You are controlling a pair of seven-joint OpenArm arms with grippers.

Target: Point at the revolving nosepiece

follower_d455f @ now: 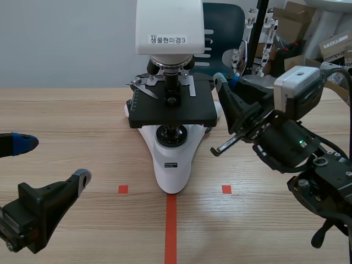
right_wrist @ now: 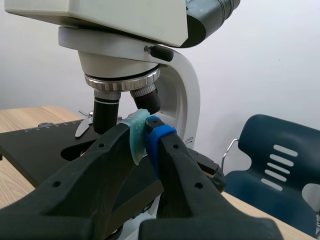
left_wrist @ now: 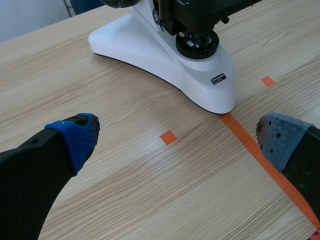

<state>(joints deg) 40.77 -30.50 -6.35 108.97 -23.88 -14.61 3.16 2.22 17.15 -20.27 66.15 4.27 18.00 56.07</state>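
On the left, the left fingers (left_wrist: 70, 140) are held well above the wooden surface (follower_d455f: 82, 121). They are wide apart and hold nothing. One has a blue pad (follower_d455f: 19, 144) at its tip. They are well away from the task's thing. In the middle stands a white microscope (follower_d455f: 170, 165) with a black stage (follower_d455f: 176, 104). The revolving nosepiece (right_wrist: 122, 80) is high up on it, under the white head and over the stage. Two lenses (right_wrist: 106, 112) hang down from it. To the right of the microscope we see the right fingers (right_wrist: 157, 135). They are pressed together, with nothing between them. They are lifted up over the edge of the stage and aim at the nosepiece from its right side. From that arm's own camera, the nosepiece is ahead of the tips and a little higher. The tips come near the shorter lens (right_wrist: 147, 97), but they do not touch it. Behind, on the far right, there is a dark blue chair (right_wrist: 270, 160) and some brown boxes (follower_d455f: 297, 22).
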